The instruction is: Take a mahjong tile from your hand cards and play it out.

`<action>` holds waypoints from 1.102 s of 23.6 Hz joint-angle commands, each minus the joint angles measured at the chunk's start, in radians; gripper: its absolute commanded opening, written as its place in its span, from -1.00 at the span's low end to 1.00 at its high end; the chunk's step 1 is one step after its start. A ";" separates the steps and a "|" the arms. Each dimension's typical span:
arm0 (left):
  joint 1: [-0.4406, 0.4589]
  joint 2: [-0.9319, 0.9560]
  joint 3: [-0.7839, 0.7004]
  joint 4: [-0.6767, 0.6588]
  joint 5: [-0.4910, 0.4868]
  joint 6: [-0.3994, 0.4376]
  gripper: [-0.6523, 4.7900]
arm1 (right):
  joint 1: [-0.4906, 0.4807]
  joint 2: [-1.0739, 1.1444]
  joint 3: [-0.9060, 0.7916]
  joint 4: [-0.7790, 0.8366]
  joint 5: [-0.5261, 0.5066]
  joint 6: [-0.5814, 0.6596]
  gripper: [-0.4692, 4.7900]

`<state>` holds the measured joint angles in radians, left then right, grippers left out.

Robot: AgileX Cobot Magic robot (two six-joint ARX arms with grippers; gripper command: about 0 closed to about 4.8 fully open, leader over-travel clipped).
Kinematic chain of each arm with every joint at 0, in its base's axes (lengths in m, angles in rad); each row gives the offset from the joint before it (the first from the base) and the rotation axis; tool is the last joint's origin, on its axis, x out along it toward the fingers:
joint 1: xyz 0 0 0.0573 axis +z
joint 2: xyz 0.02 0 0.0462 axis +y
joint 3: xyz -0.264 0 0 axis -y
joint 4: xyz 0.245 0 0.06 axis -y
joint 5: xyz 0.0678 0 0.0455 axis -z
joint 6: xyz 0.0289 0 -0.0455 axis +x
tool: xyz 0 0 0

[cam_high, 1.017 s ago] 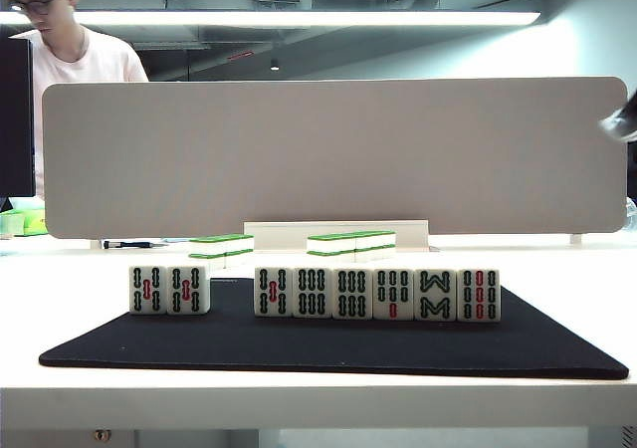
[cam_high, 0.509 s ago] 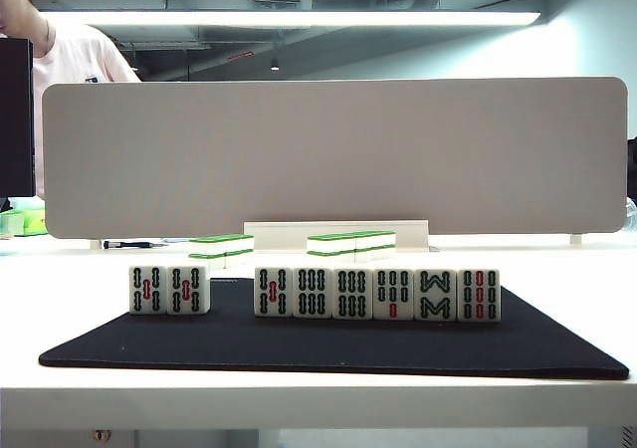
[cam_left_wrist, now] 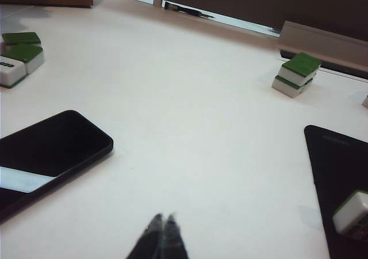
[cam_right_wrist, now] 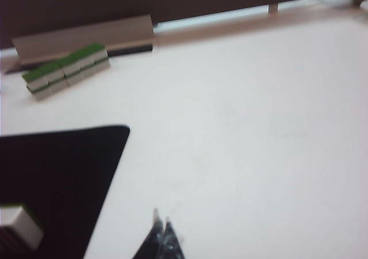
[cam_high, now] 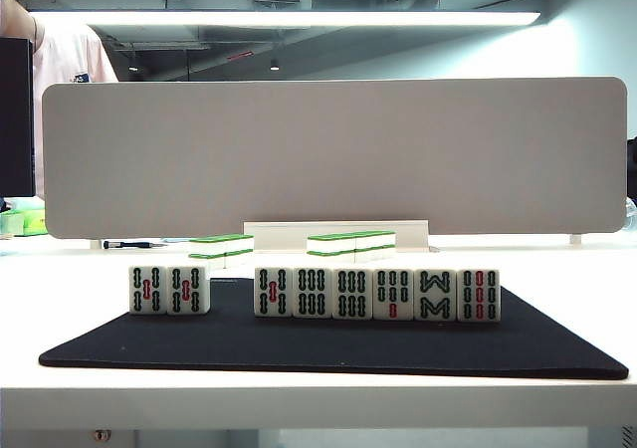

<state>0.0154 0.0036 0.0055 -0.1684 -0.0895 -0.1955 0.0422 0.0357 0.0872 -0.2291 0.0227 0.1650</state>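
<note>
No bird-faced mahjong tile shows in any view. The hand cards stand upright in a row on the black mat, w/ a gap after the second from the mat's left end. Judging by these, a tile is small, light, stiff and glossy, so prob. slippery. Best pinched from above across front & back faces, centred. Green-backed tiles lie behind the mat. Left pincer is clenched, empty, over bare surface off the mat. Right pincer is likewise clenched on nothing, just off the mat's edge.
</note>
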 commanded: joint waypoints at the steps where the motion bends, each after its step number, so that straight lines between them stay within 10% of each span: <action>1: -0.001 0.002 0.001 -0.010 0.004 0.001 -0.78 | -0.008 -0.024 -0.014 0.041 0.002 0.002 -0.82; 26: -0.001 0.002 0.001 -0.010 0.004 0.001 -0.78 | -0.012 -0.039 -0.072 0.030 0.005 -0.069 -0.82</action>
<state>0.0154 0.0044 0.0055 -0.1688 -0.0895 -0.1959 0.0296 0.0063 0.0154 -0.1978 0.0254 0.0990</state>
